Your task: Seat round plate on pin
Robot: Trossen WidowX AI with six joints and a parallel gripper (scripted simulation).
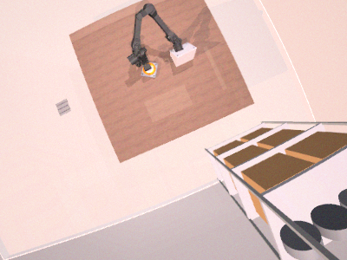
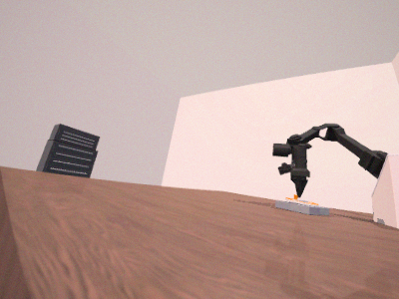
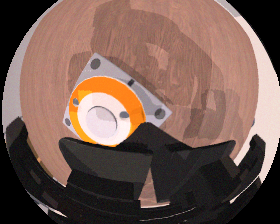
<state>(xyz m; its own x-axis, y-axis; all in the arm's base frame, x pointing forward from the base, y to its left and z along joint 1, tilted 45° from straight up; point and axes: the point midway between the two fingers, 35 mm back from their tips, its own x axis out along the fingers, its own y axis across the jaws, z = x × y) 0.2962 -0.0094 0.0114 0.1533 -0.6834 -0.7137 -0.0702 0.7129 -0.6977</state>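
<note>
The round plate, an orange ring with a white middle [image 1: 150, 71] [image 3: 117, 87], sits around the pale grey post [image 3: 101, 120] on the grey square base [image 2: 301, 209] [image 3: 156, 103]. Two dark holes show in the plate in the wrist view. An orange tab [image 2: 295, 197] stands up beside the fingertips in the exterior view; in the wrist view it does not show clearly, and the fingers cover that side of the plate. My gripper [image 2: 299, 196] [image 3: 145, 126] is shut and empty, its tips low at the plate's edge. Contact, the pin and any tilt cannot be made out.
The arm's pinkish-white mount block [image 1: 184, 56] [image 2: 388, 191] stands beside the base on the wooden table [image 1: 130, 126]. A dark stacked cabinet [image 2: 71, 151] stands beyond the table. White shelving [image 1: 278, 156] stands off the table's near corner.
</note>
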